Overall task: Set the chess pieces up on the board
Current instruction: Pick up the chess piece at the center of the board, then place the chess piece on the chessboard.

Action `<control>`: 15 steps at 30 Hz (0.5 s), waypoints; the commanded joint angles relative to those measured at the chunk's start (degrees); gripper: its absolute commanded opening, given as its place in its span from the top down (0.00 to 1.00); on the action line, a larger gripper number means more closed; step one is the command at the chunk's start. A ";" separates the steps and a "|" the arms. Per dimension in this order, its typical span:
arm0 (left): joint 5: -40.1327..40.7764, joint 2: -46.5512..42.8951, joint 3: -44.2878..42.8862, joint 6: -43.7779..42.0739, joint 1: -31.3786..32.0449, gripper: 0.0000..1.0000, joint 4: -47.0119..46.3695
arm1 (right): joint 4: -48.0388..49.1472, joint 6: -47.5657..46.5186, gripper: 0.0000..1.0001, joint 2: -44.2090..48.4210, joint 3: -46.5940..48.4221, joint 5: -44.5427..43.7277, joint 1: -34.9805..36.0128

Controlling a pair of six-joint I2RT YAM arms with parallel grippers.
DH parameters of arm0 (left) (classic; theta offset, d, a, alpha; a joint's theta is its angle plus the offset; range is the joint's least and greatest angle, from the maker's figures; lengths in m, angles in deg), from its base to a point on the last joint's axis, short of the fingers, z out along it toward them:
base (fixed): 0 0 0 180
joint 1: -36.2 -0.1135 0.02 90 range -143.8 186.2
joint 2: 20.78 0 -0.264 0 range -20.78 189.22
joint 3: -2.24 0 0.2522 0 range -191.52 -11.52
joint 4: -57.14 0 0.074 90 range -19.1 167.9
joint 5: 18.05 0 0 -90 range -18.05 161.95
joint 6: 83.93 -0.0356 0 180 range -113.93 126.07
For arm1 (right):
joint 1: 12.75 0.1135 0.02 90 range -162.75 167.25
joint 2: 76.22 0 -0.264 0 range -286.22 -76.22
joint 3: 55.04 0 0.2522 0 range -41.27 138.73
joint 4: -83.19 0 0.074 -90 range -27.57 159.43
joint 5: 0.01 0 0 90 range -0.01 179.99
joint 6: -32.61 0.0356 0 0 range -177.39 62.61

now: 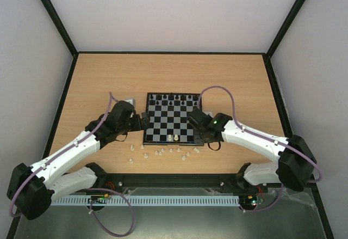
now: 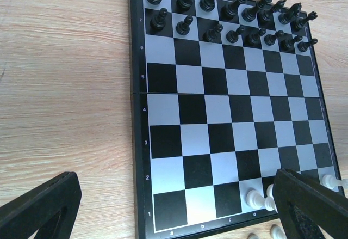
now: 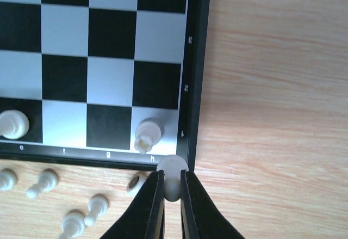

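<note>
**A:** As the left gripper (image 2: 175, 195) hangs released, jaws wide, by the left edge of the board (image 2: 217, 108), what has the right gripper (image 3: 173, 176) got?

**B:** A white pawn (image 3: 173, 167), clenched between its fingers just off the board's near right corner, over the table (image 3: 272, 86).

**A:** Lifted or resting?

**B:** Cannot tell from these views.

**A:** And the rest of the set?

**B:** The black men (image 2: 234, 21) fill the two far rows. On the near row, one white piece (image 3: 148, 133) stands on the right corner square, close to the gripped pawn. Two more white pieces (image 2: 254, 198) stand side by side around the middle of that row.

**A:** The others?

**B:** Loose white men (image 1: 163, 152) lie scattered on the table along the board's near edge, some on their sides, all left of the right gripper.

**A:** And between the left jaws?

**B:** Nothing is gripped there.
</note>
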 commanded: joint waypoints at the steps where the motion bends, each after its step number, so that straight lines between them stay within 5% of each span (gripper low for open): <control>1: -0.33 -0.11 0.85 -0.35 0.22 0.00 -1.04 | -2.94 -2.99 0.93 -3.52 3.53 -2.07 -2.28; 15: 0.20 -0.21 0.93 -0.33 0.23 0.01 -0.72 | 1.25 -9.39 0.93 -13.67 8.23 1.64 -4.85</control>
